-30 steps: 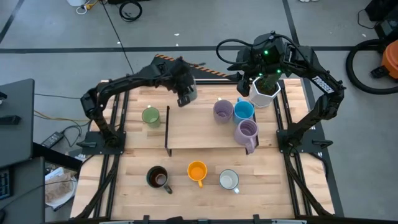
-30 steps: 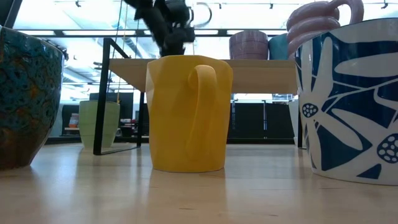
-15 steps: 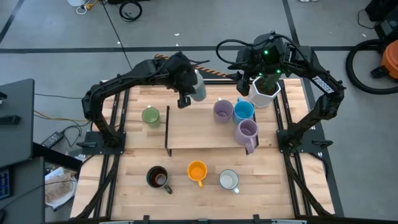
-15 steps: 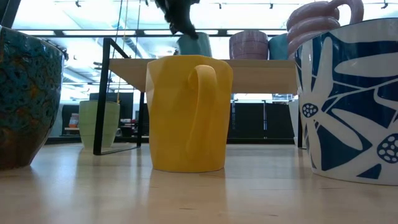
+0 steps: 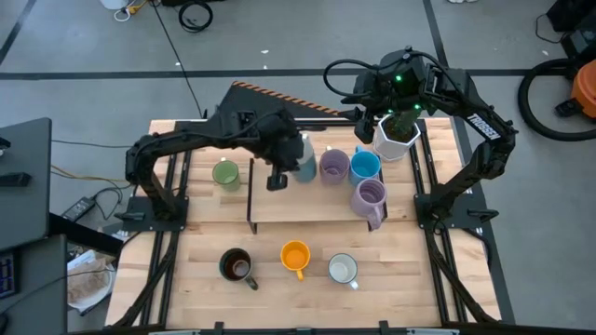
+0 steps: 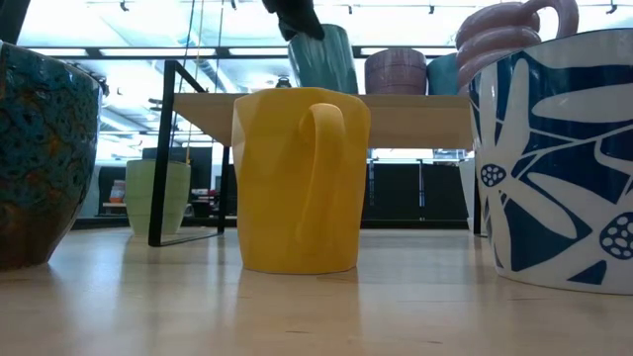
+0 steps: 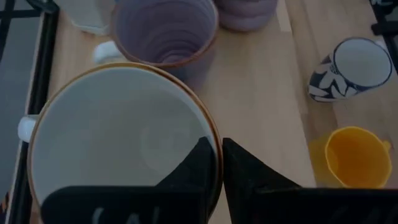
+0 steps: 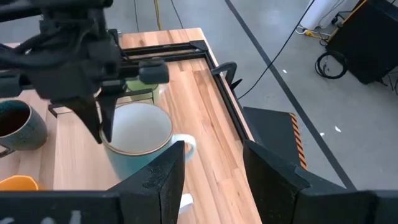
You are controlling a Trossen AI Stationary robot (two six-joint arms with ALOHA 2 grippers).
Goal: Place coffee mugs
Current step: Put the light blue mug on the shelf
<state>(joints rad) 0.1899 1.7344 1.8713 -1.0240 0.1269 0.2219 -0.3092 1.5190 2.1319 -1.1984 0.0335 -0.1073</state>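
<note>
My left gripper (image 5: 282,167) is shut on a pale teal mug (image 5: 303,158) over the wooden shelf (image 5: 307,200), just left of the lavender mug (image 5: 333,166). The blue mug (image 5: 364,166) and the taller lavender mug (image 5: 369,197) stand on the shelf's right part. The green mug (image 5: 224,173) stands on the table left of the shelf. Along the near side stand the dark brown mug (image 5: 236,266), the orange mug (image 5: 295,256) and the white patterned mug (image 5: 343,270). My right gripper (image 8: 214,180) is open and hovers over the white planter (image 5: 396,138). My left gripper holds the teal mug by its rim (image 7: 217,144), on the side away from the handle (image 7: 25,128). One finger (image 7: 198,163) is inside the mug and the other (image 7: 252,180) outside. The fingers come from above, pointing down. The mug hangs slightly tilted (image 6: 324,59) close above the shelf; I cannot tell whether it touches.
The shelf is a low wooden board on a black frame (image 5: 250,191), with bare board left and near of the held mug. The planter with the cactus stands at the far right corner. The table's near middle lies bare between the shelf and the three front mugs.
My left gripper has carried the teal mug from the shelf's far left edge toward the table's near and right sides, ending close beside the lavender mug. The mug stays in the same hold.
</note>
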